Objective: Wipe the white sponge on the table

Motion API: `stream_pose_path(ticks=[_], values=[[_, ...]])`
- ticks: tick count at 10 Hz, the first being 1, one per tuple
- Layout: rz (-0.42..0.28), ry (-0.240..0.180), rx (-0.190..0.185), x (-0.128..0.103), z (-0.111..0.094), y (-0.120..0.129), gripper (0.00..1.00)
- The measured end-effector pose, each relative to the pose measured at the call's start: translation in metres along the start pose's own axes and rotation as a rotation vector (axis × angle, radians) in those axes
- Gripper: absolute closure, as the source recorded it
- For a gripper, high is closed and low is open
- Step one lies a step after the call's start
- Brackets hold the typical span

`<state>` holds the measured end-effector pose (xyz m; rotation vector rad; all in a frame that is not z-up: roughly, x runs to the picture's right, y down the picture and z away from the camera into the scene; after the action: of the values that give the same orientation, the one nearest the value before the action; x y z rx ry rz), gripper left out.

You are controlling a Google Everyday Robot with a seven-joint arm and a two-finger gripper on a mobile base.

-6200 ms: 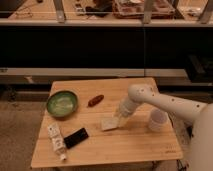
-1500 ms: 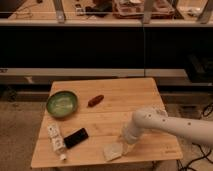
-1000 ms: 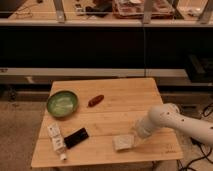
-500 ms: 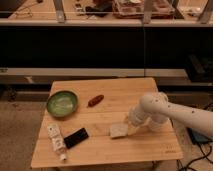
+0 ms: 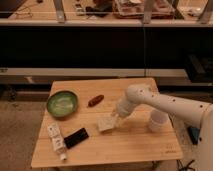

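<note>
The white sponge (image 5: 105, 124) is held just above the middle of the light wooden table (image 5: 135, 142). My gripper (image 5: 114, 118) comes down from the right on a white arm and grips the sponge's right edge. The arm's wrist hides the far side of the gripper.
A green bowl (image 5: 62, 103) sits at the left back. A reddish-brown oblong object (image 5: 95, 100) lies behind the sponge. A black flat rectangle (image 5: 76, 137) and a white printed tube (image 5: 56, 140) lie at the front left. A white cup (image 5: 158, 120) stands at the right.
The gripper and the sponge have moved from the front right of the table back and left toward the middle.
</note>
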<state>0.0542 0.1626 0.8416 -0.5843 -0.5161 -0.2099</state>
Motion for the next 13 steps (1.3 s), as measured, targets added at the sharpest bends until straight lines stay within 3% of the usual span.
stream_pose_path(ticks=[1,4,6,9,13], values=[[-0.055,-0.03,-0.041,-0.022,0.017,0.008,0.95],[-0.183,-0.086,-0.115,-0.065,0.045,0.032,0.95],[-0.23,-0.1,-0.137,-0.078,0.049,0.043,0.95],[-0.252,-0.08,-0.159,-0.071,0.042,0.075,0.95],[-0.139,-0.034,-0.12,-0.023,0.009,0.118,0.95]])
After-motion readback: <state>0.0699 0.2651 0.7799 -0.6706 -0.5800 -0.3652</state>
